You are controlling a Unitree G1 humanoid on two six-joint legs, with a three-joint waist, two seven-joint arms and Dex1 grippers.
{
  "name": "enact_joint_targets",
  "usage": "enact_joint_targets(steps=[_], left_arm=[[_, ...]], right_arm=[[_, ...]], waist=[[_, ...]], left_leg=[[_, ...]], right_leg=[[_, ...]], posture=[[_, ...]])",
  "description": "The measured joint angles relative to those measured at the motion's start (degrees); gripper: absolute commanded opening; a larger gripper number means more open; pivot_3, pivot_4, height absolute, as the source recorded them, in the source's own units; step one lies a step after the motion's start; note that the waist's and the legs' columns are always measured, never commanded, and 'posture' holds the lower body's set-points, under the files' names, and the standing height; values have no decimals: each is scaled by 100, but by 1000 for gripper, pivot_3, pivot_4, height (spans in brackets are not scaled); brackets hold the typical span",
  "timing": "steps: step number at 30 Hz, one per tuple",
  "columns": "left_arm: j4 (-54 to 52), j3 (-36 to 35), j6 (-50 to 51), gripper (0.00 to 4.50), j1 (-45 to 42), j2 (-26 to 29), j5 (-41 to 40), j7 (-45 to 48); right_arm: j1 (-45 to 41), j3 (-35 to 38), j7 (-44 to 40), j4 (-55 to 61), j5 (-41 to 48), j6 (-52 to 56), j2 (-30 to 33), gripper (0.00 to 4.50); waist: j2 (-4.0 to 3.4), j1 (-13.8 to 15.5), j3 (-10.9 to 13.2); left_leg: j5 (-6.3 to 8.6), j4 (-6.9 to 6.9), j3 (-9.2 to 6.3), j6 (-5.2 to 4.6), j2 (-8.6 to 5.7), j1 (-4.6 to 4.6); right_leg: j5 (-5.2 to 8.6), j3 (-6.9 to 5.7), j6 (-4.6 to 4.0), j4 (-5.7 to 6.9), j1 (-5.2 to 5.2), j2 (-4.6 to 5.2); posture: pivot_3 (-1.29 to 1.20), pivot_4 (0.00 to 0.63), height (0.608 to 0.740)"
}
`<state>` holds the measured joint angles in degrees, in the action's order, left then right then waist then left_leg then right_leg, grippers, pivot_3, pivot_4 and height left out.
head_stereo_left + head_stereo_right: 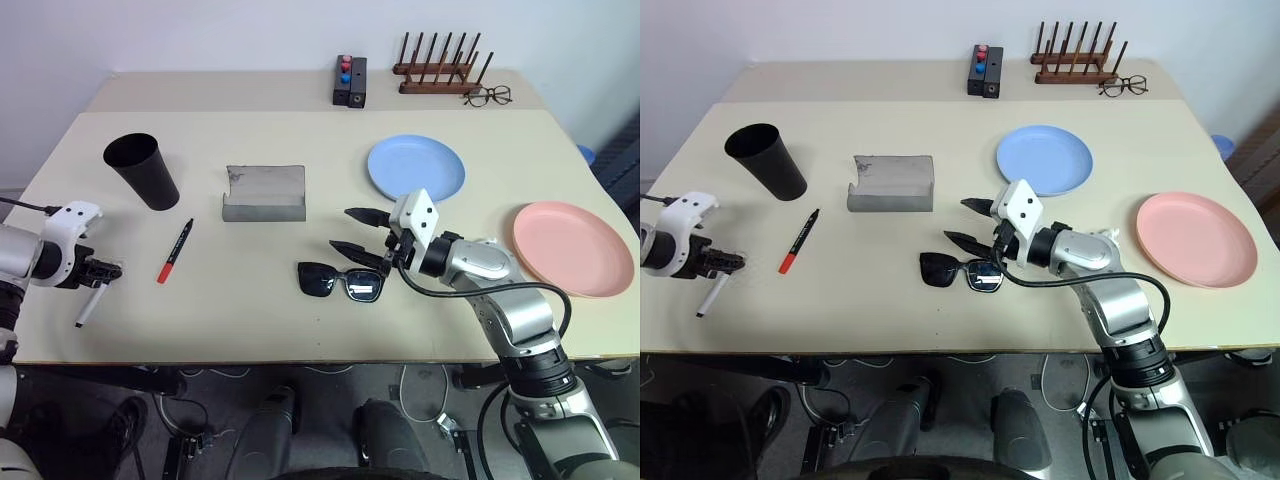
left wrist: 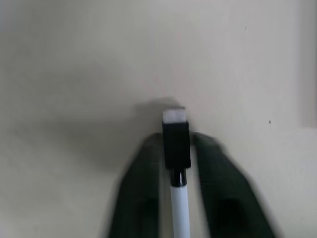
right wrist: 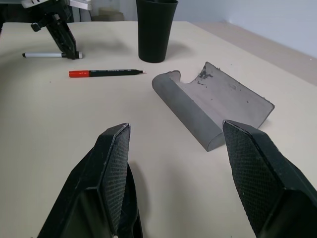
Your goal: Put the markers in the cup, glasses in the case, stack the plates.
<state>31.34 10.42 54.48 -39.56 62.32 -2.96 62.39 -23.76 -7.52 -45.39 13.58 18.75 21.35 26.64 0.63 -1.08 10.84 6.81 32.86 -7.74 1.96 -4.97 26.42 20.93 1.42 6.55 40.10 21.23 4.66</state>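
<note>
- While lying on the table [image 1: 300,330], the white marker [image 1: 88,306] is clamped by the left gripper [image 1: 108,271].
- Cup [image 1: 143,171], red marker [image 1: 175,251] and case [image 1: 264,193] follow.
- Right gripper [image 1: 357,232], jaws apart, hovers above the sunglasses [image 1: 341,280]; both plates [image 1: 416,167] lie separate.

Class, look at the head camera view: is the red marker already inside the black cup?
No. The red marker lies flat on the table, just in front of the upright black cup.

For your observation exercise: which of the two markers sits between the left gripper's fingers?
The white marker, pinched by the left gripper; the red marker lies free near the cup.
</note>
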Motion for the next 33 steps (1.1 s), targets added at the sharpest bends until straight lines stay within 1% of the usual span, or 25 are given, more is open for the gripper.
enact_joint_targets(steps=[3,6,8,11,12,13,15,17,22,25,29,33], left_arm=[[-342,-102,-78,25,299,129,-105,143],[-1117,-415,63,25,762,320,-454,373],[-1739,-913,9,25,1039,385,-782,463],[-2127,-1415,-174,25,968,371,-1058,372],[-2120,-1647,-308,25,827,253,-1141,216],[-2063,-1877,-548,25,593,0,-1190,7],[-1973,-2224,-1391,25,132,-424,-1276,-368],[-1785,-2359,-2047,25,-139,-575,-1276,-587],[-827,-2837,-3393,25,-712,-1043,-1335,-1244],[-128,-3160,-4191,25,-1138,-1273,-1492,-1457],[1116,-3218,-5357,25,-1696,-1290,-1328,-1922],[1953,-3188,-5955,25,-1861,-1365,-1206,-2066]], right_arm=[[9,-3,4,16,-2,-1,4,3012],[29,-2,3,17,-5,-4,22,3012],[37,-2,-5,15,-8,-16,29,3012],[30,-7,-17,11,-10,-50,26,3012],[28,1,-28,-4,-10,-67,31,3012],[15,5,-41,-57,-10,-83,33,3012],[-90,18,-111,-137,68,-88,-5,3012],[-158,163,-188,-145,261,-86,-26,3012],[-213,664,-363,-161,761,-85,-34,3012],[-254,859,-352,-163,1059,-93,-214,3012],[-257,872,-277,-148,1178,-103,-315,3012],[-206,831,-235,-139,1116,-197,-314,3012]], waist=[[0,-8,0],[1,-15,1],[1,-10,1],[1,23,1],[0,28,1],[-1,50,1],[7,51,2],[6,18,2],[6,-35,3],[7,-25,3],[8,-14,2],[8,-5,2]], left_leg=[[0,0,0,0,0,1],[0,-1,-1,1,4,3],[1,0,-2,1,4,3],[2,1,-4,2,3,3],[2,1,-3,2,1,1],[1,2,-6,2,0,2],[1,10,-11,2,0,7],[0,8,-4,0,-4,6],[-2,5,-1,-1,2,4],[-3,9,-3,0,1,3],[-3,11,-4,-1,-4,1],[-4,13,-5,-2,-7,0]], right_leg=[[0,1,0,0,1,2],[1,4,-2,0,3,1],[1,6,-2,0,3,2],[2,3,-4,-1,1,4],[2,4,-4,-1,0,6],[2,-2,-4,-1,-2,6],[0,-11,-1,-4,-5,4],[-1,-7,1,-4,-4,7],[-1,-7,2,2,-23,-4],[-2,-11,3,2,-27,-6],[-3,-13,5,3,-29,-9],[-3,-16,7,4,-29,-11]], posture=[[0,150,737],[0,150,737],[0,150,737],[0,150,737],[0,150,737],[0,150,737],[0,150,737],[0,150,737],[0,150,737],[0,150,737],[0,150,737],[0,150,737]])
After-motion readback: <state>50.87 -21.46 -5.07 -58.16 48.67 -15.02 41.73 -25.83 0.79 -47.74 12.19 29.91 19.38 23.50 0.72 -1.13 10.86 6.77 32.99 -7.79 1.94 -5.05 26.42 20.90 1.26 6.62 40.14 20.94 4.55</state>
